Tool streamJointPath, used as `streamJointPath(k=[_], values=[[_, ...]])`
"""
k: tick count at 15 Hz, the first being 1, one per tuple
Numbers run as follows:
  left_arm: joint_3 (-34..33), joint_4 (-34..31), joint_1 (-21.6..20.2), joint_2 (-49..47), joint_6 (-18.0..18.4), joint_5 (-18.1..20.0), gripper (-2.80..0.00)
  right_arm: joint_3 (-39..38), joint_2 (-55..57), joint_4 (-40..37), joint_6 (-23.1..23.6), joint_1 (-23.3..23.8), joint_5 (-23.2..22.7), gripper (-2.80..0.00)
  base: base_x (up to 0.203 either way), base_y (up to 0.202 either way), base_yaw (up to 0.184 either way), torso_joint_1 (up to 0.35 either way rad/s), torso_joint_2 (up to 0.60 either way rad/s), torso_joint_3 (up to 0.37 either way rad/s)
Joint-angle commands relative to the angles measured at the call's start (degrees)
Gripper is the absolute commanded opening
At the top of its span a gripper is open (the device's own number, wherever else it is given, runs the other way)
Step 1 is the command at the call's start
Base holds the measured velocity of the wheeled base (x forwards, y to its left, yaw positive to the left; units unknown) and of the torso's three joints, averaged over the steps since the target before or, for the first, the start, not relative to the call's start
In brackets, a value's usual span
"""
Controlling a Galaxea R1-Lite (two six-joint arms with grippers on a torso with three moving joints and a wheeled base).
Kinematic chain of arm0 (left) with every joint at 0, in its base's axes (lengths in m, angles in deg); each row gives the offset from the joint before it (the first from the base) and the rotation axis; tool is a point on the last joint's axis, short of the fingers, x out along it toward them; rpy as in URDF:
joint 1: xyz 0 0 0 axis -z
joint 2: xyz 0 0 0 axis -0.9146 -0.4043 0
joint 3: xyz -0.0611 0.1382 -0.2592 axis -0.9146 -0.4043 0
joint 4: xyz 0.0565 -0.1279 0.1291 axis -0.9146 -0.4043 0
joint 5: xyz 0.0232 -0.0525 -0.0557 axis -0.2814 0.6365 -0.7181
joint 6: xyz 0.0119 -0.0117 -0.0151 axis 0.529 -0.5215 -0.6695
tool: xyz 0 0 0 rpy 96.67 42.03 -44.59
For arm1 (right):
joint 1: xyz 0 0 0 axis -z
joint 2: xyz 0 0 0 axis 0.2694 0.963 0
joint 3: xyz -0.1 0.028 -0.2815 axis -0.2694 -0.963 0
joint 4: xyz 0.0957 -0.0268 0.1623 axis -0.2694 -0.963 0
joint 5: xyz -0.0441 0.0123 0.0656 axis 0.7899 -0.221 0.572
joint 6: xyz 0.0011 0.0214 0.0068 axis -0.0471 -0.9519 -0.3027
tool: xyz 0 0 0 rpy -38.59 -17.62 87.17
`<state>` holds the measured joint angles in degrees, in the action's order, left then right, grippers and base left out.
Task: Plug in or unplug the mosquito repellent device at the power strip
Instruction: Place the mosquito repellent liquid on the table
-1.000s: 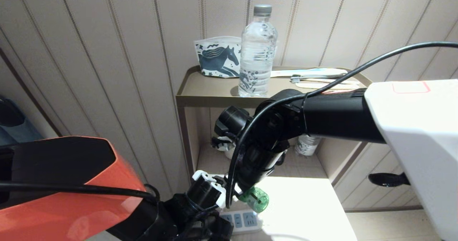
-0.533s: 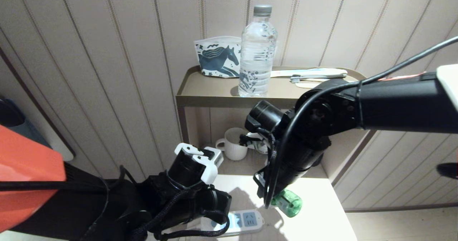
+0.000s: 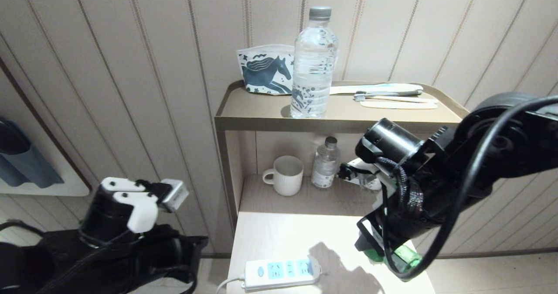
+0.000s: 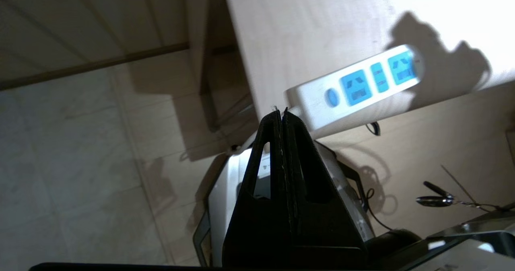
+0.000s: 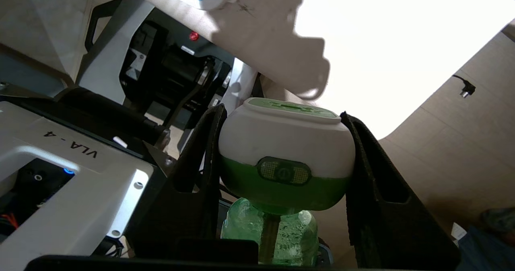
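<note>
Your right gripper (image 5: pixel 281 182) grasps the mosquito repellent device (image 5: pixel 286 150), clear of the power strip (image 3: pixel 281 273). Your left gripper (image 4: pixel 281 116) is clenched, empty.

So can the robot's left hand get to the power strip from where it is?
Probably yes. The left hand, fingers shut and holding nothing, is just off the table edge near the power strip, with nothing between them. The right hand holds the mosquito repellent device off to the side.

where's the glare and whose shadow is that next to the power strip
Head view: a bright patch washes out the tabletop; the dark shadow beside the power strip looks cast by the right gripper holding the mosquito repellent device. Left wrist view: the same shadow falls past the strip's end, and the left gripper is dark against the light. Right wrist view: the tabletop is blown out white.
</note>
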<state>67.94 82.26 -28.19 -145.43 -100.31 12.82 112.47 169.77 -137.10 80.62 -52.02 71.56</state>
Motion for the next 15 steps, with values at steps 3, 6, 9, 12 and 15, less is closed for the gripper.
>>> streamJointPath(k=[3, 6, 9, 12, 15], values=[[-7.65, -11.88, -13.27, 26.88, 2.99, -1.29, -2.8, -9.12, -10.75, 3.95, -0.16, 2.91, 3.71, -2.8, 0.0, 0.0, 0.0, 0.0, 0.0, 0.0], [-4.01, -32.05, -20.48, 44.45, 6.37, -4.04, -2.8, -13.64, -18.31, 7.39, -1.57, 3.9, 7.12, -2.8, 0.0, 0.0, 0.0, 0.0, 0.0, 0.0], [-1.9, -44.56, -25.78, 57.61, 7.0, -13.45, -2.8, -17.77, -22.19, 8.34, -6.65, 4.84, 9.05, -2.8, 0.0, 0.0, 0.0, 0.0, 0.0, 0.0], [-4.01, -50.66, -33.0, 69.86, 8.04, -16.34, -2.8, -23.58, -23.32, 16.8, -9.31, 4.85, 11.63, -2.8, 0.0, 0.0, 0.0, 0.0, 0.0, 0.0], [-8.86, -50.48, -36.57, 81.38, 12.02, -14.48, -2.8, -32.44, -23.71, 31.65, -9.73, 4.37, 23.81, -2.8, 0.0, 0.0, 0.0, 0.0, 0.0, 0.0]])
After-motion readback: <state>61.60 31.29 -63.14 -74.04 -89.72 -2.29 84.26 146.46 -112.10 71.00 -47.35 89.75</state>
